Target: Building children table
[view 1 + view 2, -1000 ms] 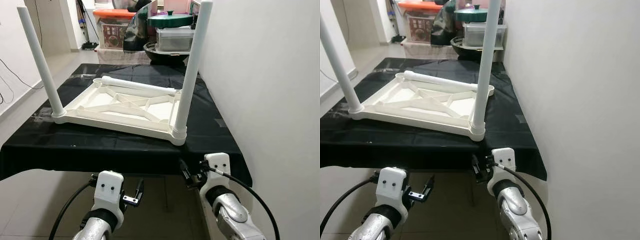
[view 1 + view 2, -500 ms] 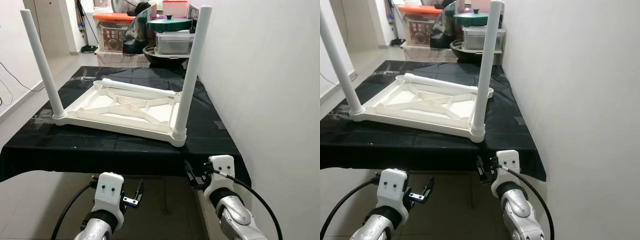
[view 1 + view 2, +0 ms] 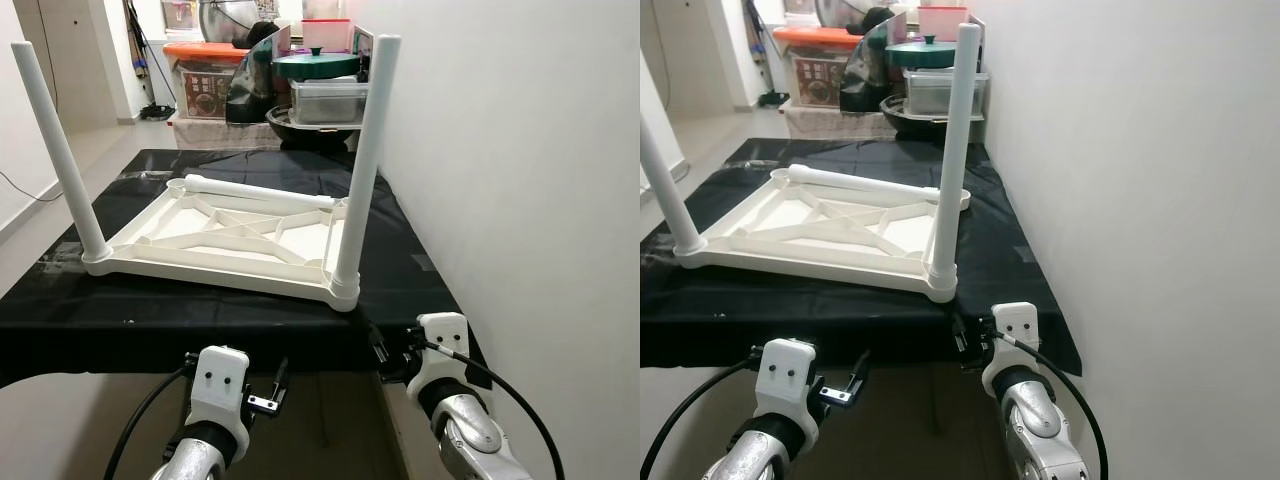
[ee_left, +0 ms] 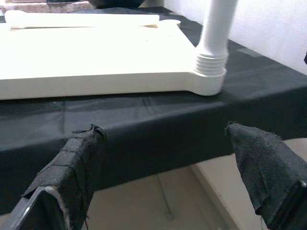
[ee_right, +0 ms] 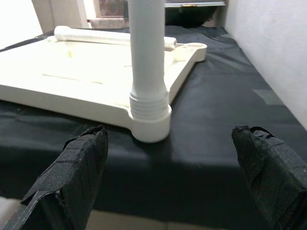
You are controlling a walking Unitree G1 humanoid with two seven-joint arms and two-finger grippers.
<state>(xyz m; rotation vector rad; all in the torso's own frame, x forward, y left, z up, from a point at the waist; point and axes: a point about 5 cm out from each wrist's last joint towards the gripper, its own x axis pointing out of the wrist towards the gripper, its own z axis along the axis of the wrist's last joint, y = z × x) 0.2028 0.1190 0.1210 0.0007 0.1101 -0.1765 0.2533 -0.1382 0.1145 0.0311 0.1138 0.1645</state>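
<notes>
Right now you have the white tabletop (image 3: pixel 235 235) lying upside down on the black-covered table (image 3: pixel 200 310), ribbed underside facing up. Two legs are screwed in and stand upright: the near-right leg (image 3: pixel 360 160) at the corner closest to your right arm, and the near-left leg (image 3: pixel 55 150) at about 10 o'clock from your left arm. A loose leg (image 3: pixel 258 188) lies flat across the far edge of the tabletop, up at 12 o'clock. Your left gripper (image 4: pixel 168 177) sits at the table's front edge with its taped fingers (image 4: pixel 79 163) spread wide apart and nothing between them; through its wrist camera you look at the tabletop's edge and the threaded collar of the near-right leg. Your right gripper (image 5: pixel 168 177) sits at the table's front edge, its fingers (image 5: pixel 76 165) also spread wide and holding nothing, with the near-right leg's base dead ahead at 12 o'clock. Beyond the table, at 12 o'clock, sits a clutter of storage boxes (image 3: pixel 205 70) and what look like pots and lids (image 3: pixel 315 65), though they are too far off to sort out.
</notes>
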